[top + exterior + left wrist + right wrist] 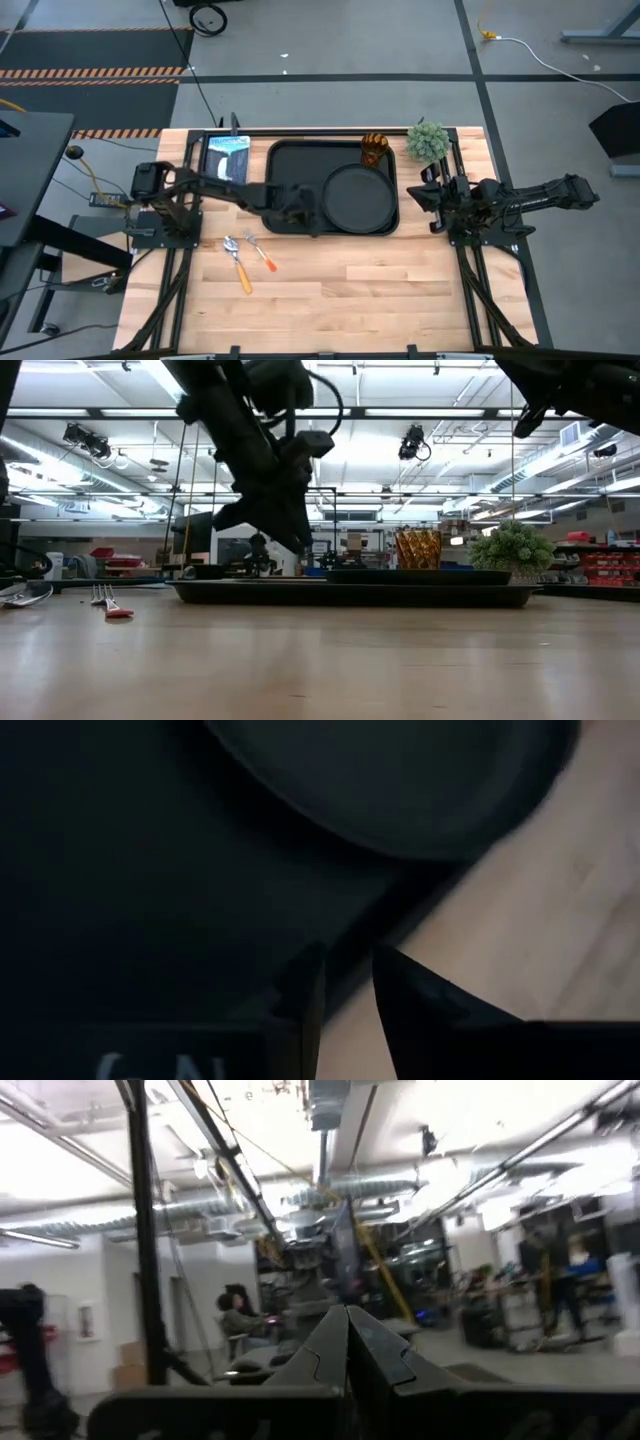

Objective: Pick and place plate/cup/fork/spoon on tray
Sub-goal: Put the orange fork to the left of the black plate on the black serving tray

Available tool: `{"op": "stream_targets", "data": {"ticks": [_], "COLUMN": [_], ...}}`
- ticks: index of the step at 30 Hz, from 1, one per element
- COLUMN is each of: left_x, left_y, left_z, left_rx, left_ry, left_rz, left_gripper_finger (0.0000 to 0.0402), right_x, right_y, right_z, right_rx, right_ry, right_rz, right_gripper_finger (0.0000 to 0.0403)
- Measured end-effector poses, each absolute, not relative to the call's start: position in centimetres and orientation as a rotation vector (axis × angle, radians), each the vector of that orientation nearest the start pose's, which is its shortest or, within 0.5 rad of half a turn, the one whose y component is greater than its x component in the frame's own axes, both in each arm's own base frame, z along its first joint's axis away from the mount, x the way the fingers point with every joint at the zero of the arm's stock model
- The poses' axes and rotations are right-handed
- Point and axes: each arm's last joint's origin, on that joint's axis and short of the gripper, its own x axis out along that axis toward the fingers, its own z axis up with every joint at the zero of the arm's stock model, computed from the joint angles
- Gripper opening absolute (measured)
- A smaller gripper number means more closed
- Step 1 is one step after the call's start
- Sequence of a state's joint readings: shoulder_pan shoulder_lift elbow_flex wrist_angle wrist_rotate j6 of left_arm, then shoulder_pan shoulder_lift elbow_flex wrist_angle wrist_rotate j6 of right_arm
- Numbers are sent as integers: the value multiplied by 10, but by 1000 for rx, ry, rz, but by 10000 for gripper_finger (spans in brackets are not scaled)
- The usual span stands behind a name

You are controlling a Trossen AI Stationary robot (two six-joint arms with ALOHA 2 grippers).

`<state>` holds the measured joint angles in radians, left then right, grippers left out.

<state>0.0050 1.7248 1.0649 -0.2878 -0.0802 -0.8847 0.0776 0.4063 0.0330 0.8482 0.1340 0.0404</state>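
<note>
While the plate (360,195) and cup (374,149) already sit on the tray (290,165) by the table's far edge, the fork (259,251) and spoon (238,264) wait near its left-front, left gripper (300,205) slightly parted and empty above the tray, right gripper (430,195) pressed together, idle at the right edge.

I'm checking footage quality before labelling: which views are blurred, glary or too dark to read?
Right wrist view: smeared all over, ceiling lights blown out. Left wrist view: soft, with the plate and tray merging black on black. Low view: the cup glows backlit. High view: evenly lit, fork and spoon small but legible.
</note>
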Motion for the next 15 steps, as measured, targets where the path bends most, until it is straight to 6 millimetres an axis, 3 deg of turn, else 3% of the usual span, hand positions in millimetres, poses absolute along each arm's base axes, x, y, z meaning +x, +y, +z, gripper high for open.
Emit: {"op": "stream_targets", "data": {"ticks": [6,15], "left_x": [344,326], "left_y": [-36,-85], "left_z": [182,179], "left_rx": [-830,-975], "left_ry": [828,705], "left_rz": [540,774], "left_gripper_finger": [94,94], "right_x": [111,113], "right_y": [5,7], "right_z": [222,218], "right_rx": [-25,-110], "right_ry": [-508,-456], "right_rz": [-81,-124], "right_gripper_finger": [9,9]}}
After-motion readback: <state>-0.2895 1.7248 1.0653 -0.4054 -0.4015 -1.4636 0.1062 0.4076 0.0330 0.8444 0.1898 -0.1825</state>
